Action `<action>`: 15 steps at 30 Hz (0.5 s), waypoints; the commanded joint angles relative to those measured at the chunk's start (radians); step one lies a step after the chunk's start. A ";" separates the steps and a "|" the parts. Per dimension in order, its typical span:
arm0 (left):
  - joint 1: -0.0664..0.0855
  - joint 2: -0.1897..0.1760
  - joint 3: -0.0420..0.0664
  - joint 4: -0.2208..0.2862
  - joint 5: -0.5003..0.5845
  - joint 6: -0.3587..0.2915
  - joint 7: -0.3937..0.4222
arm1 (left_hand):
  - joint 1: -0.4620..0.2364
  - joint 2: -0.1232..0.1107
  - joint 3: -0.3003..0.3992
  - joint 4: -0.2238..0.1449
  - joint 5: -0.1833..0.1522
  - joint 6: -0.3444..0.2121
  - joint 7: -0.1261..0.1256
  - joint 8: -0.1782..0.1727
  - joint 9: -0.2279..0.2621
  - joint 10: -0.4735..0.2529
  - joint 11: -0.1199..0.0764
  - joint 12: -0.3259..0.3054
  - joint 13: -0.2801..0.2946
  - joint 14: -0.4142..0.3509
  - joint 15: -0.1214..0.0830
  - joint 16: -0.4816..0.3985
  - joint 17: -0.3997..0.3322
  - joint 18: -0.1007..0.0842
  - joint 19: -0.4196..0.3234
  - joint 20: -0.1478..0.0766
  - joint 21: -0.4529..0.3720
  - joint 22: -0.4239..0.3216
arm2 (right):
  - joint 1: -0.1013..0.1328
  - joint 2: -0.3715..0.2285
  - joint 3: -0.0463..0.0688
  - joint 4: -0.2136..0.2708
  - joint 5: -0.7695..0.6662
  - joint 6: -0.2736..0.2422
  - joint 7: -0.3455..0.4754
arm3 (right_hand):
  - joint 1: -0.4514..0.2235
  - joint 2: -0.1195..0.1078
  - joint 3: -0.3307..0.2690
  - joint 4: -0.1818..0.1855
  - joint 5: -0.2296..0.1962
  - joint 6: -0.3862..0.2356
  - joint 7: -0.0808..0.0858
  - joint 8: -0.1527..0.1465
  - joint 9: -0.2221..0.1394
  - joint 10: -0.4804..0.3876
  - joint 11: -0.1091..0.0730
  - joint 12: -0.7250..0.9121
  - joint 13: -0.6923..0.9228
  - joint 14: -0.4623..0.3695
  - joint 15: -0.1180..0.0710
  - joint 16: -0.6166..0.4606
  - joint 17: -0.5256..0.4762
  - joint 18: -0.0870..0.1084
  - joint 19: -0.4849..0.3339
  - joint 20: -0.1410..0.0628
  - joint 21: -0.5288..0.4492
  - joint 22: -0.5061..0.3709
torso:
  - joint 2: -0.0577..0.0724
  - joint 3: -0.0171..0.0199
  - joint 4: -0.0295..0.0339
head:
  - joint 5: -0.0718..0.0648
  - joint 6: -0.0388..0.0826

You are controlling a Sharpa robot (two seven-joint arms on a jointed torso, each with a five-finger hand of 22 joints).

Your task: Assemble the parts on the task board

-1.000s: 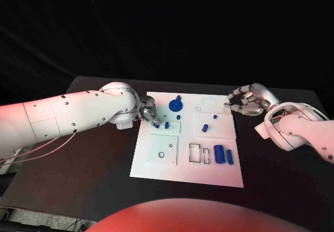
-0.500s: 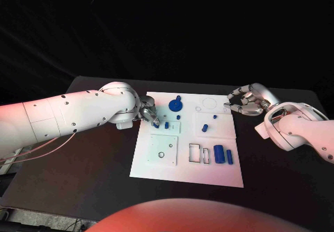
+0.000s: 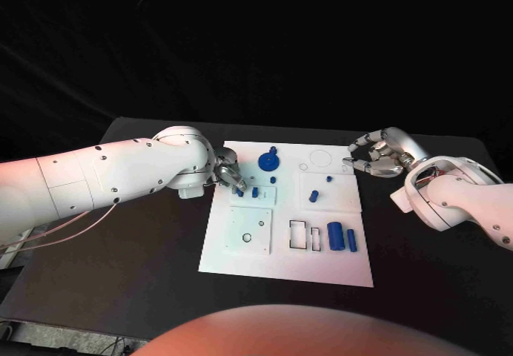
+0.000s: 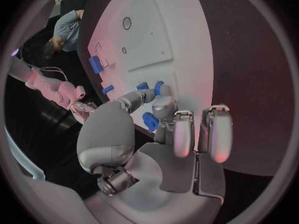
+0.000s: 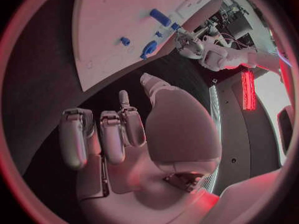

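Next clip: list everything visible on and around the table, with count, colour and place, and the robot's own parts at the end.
table: one, black, under everything.
task board: one, white, middle of the table, with outlined recesses and small holes.
round blue part: one, far end of the board, left of an outlined circle.
blue cylinders: two, side by side, upright in the picture, near right area of the board.
small blue pegs: several, mid-board; exact count too small to tell.
small blue part: one, on the board below the left hand's fingers.
left hand: one, silver, over the board's left edge.
right hand: one, silver, fingers curled in, empty, off the board's far right corner.
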 commanded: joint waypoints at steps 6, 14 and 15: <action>-0.002 0.008 -0.003 -0.006 0.024 0.024 -0.001 | -0.036 -0.007 0.050 -0.036 -0.045 0.020 -0.026 -0.014 0.003 0.004 0.002 0.006 0.007 0.102 -0.003 0.004 0.263 0.000 0.074 -0.010 0.001 0.245 | 0.000 -0.002 0.000 0.003 -0.005 0.006 0.005 | -0.012 -0.001 0.002 0.006 0.007 -0.007 -0.002 0.004 0.001 -0.004 0.001 -0.003 0.112 0.104 -0.009 0.004 0.263 0.014 0.044 -0.009 -0.005 0.212 | 0.000 0.0002 0.0007 | -0.005 0.000; -0.002 0.010 -0.004 -0.011 0.025 0.022 -0.001 | -0.058 -0.009 0.045 -0.023 -0.086 0.028 -0.029 -0.021 0.009 0.005 0.000 0.008 0.010 0.102 -0.004 0.004 0.263 0.000 0.075 -0.011 0.002 0.245 | 0.000 -0.002 0.000 0.003 -0.005 0.005 0.006 | -0.013 -0.001 0.004 0.004 0.007 -0.009 -0.003 0.006 0.002 -0.005 0.001 -0.005 0.110 0.104 -0.010 0.004 0.263 0.014 0.043 -0.010 -0.007 0.212 | 0.000 0.0000 0.0013 | -0.005 0.000; -0.002 0.010 -0.004 -0.012 0.025 0.021 -0.001 | -0.066 -0.011 0.042 -0.018 -0.098 0.029 -0.029 -0.023 0.010 0.004 0.000 0.007 0.010 0.102 -0.004 0.004 0.263 0.000 0.074 -0.012 0.001 0.245 | 0.000 -0.002 0.000 0.003 -0.005 0.005 0.006 | -0.013 -0.001 0.004 0.004 0.007 -0.009 -0.003 0.006 0.002 -0.005 0.001 -0.005 0.110 0.104 -0.010 0.004 0.263 0.014 0.043 -0.010 -0.007 0.212 | 0.000 0.0000 0.0013 | -0.005 0.000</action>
